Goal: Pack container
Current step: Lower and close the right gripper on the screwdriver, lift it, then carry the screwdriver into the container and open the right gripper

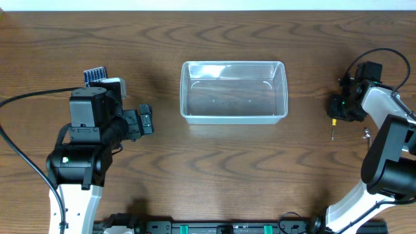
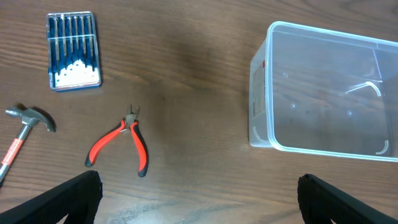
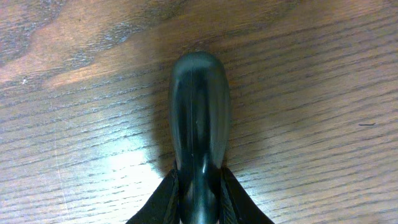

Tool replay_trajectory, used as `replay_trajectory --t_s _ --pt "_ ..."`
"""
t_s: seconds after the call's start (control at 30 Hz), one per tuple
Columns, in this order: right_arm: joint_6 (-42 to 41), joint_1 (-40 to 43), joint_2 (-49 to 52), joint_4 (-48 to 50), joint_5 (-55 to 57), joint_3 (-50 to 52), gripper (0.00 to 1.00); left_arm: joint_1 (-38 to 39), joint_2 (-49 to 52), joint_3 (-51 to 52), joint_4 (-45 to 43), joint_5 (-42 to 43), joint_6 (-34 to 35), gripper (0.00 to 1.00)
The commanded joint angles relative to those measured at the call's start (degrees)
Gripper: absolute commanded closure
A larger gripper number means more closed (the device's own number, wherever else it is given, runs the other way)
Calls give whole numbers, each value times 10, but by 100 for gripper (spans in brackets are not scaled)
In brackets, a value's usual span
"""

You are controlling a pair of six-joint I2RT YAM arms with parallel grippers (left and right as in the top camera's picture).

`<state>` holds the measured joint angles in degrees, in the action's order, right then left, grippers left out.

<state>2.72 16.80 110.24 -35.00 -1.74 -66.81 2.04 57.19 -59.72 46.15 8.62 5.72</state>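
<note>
Right of the container [image 1: 234, 118], which sits empty mid-bench, my right pincer [image 3: 199, 198] is clenched on a black handle [image 3: 199, 106], probably to carry that tool into the container. The tool's tip is cut off, and I cannot tell whether it touches the bench [image 3: 311, 93]. Left of the container, my left pincer [image 2: 205, 208] hangs released near the pliers [image 2: 121, 140] and hammer [image 2: 25, 127].
</note>
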Motion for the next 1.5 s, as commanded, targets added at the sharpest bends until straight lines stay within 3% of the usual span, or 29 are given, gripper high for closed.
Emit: replay_trajectory --t_s 0.0,0.13,0.47,0.73,0.87,1.03,1.23,1.37,1.47 --pt "-1 4 26 -6 -2 9 86 0 0 -13 1 -3 -10 2" --pt "-1 4 26 -6 -2 9 98 0 0 -13 1 -3 -10 2" --pt "-12 -4 10 -33 -2 -11 99 0 0 -13 1 -3 -10 2" --pt "13 -83 -104 -139 -2 -147 99 0 0 -13 9 -3 -10 2" --pt "103 -160 -158 -157 -3 -217 99 0 0 -13 13 -3 -10 2" --pt "273 -281 -173 -157 -29 -252 99 0 0 -13 14 -3 -10 2" --pt "368 -400 -113 -118 -56 -252 99 0 0 -13 14 -3 -10 2" --pt "447 -433 -49 -108 -60 -252 99 0 0 -13 14 -3 -10 2" --pt "451 -438 -7 -110 -63 -252 99 0 0 -13 14 -3 -10 2"
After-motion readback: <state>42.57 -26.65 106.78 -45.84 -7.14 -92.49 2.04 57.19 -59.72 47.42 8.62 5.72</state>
